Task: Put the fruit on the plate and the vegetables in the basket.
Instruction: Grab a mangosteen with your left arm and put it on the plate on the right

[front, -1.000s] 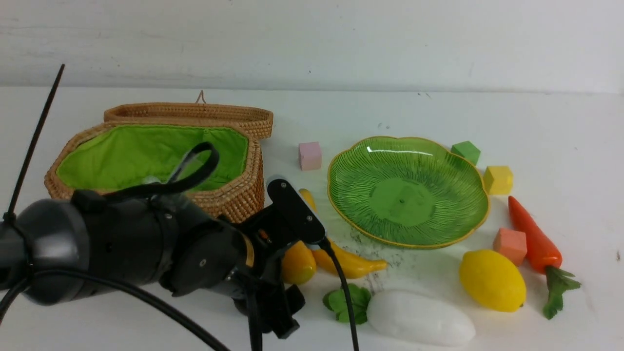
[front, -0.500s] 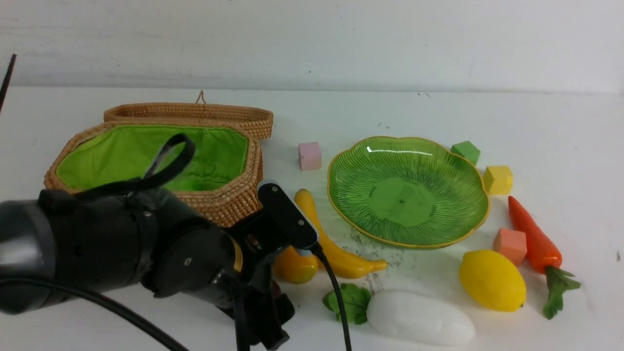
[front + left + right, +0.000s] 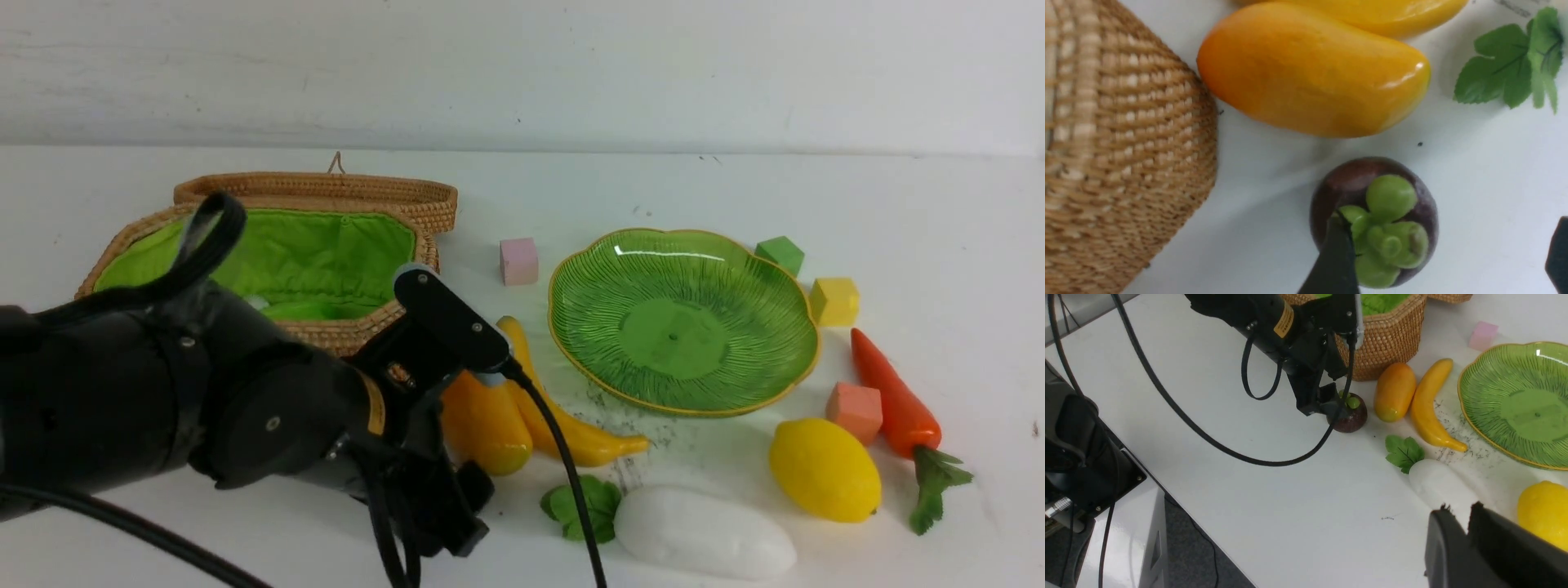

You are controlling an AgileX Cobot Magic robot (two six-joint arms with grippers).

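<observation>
Lining up on the mangosteen [image 3: 1349, 183], one finger badly placed

Left wrist view: left tool [image 3: 1449, 232] spread wide, nothing gripped. One finger overlaps the green lobes; the other stands well apart from the fruit. Judged risk: lowering with this offset could press a fingertip onto the cap, tipping or rolling the fruit. Closing off-centre might shove it sideways. Fruit is round, dark purple-brown, glossy, with fat green lobes around a small nub. The mango [image 3: 1310, 73] lies near, and could be nudged by a stray finger.

Front view: mangosteen hidden behind the tool. Plate [image 3: 600, 380] beyond, to the right, with no fruit on it. A slack cable [image 3: 563, 445] hangs across the banana [image 3: 584, 437]; it might snag or drag things during the carry.

Right wrist view: mangosteen on the worktop [image 3: 1306, 522], beside the basket [image 3: 1388, 343], cap partly visible. Right tool [image 3: 1461, 508] drawn together, nothing seen in its grasp, near the radish [image 3: 1437, 482].
</observation>
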